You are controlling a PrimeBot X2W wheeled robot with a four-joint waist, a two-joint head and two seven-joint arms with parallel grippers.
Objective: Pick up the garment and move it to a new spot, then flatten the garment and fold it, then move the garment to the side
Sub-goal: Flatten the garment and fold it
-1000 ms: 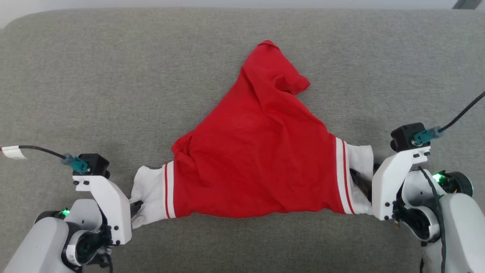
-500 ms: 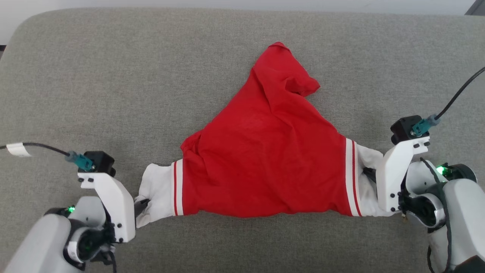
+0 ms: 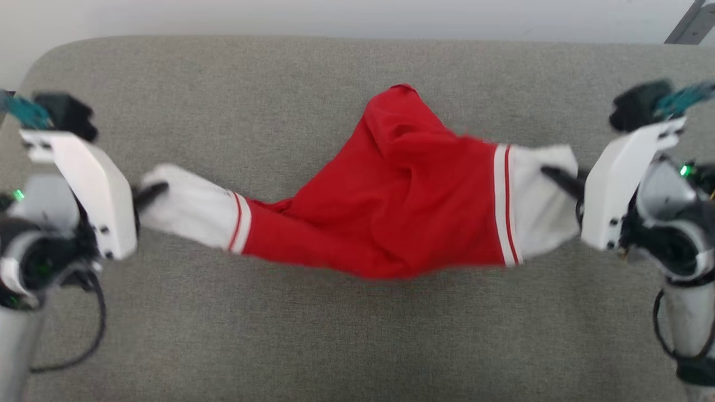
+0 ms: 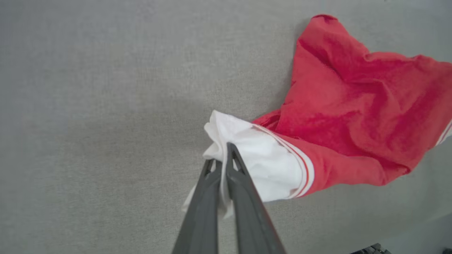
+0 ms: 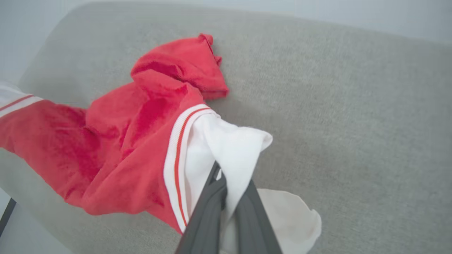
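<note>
the left gripper (image 4: 219, 153) is clamped tight, its two dark fingers pinching the bunched cuff of the left sleeve (image 4: 261, 162) of the garment (image 4: 353, 116), with white cloth squeezed between them and a small flap hanging below. the right gripper (image 5: 229, 178) is closed the same way on the right sleeve (image 5: 229, 148), whose cuff folds over the fingers and drapes beyond them. in the head view the two grippers stand well apart, the left one near the left edge and the right one near the right edge, fingers pointing inward toward each other, and the red t-shirt hangs stretched between them like a sagging band. red-and-white stripes (image 3: 505, 204) mark where each white sleeve meets the red body. the right gripper's tip sits a touch higher in that view than the left one's. the body is crumpled rather than flat, with deep folds running toward a bunched far end (image 3: 402, 103) that rests on the grey cushion (image 3: 335, 335); the near edge looks lifted, with a soft shadow under it. the garment is about midway across the cushion, toward its far side. the white brackets (image 3: 89, 184) on the wrists are blurred. a black cable (image 3: 102, 318) loops below the left wrist, and a pale wall (image 3: 335, 17) runs behind the cushion's far edge.
</note>
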